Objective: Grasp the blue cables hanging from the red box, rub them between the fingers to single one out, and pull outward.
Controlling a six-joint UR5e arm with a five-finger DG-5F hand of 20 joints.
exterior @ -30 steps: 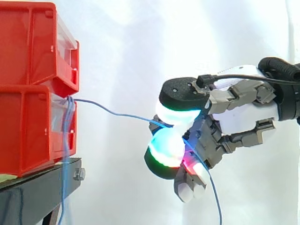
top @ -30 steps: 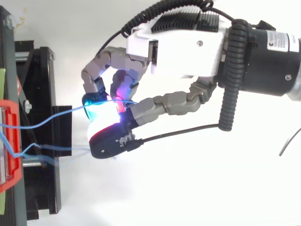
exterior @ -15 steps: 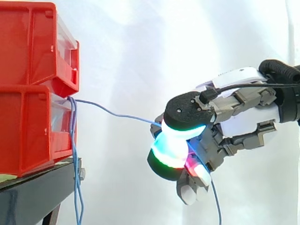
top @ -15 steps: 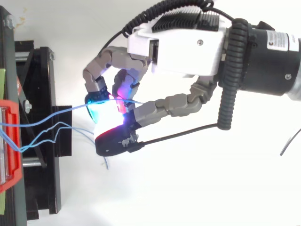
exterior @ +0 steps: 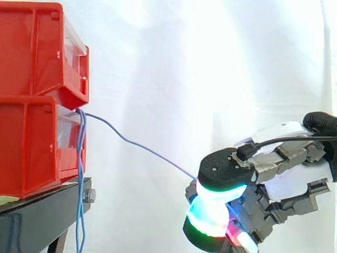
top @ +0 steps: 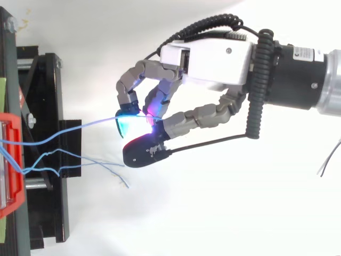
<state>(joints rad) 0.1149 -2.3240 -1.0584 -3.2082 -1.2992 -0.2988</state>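
Two bins (exterior: 31,105) atop a stand (exterior: 47,211) at left, cables (exterior: 80,174) down their front, hand (exterior: 287,182) low at right.

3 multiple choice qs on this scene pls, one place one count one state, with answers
1. Where does the taut blue cable leave the stack? A top of the upper bin; B front of the lower red bin; C back of the lower bin.
2. How many red bins are stacked? A one; B two; C three.
3. The hand is: A open; B shut, holding nothing; C shut on the taut blue cable.
Answers: 1 B, it emerges at that bin's front lip. 2 B, one sits on another. 3 C, its glowing pads pinch it while other cables hang loose.
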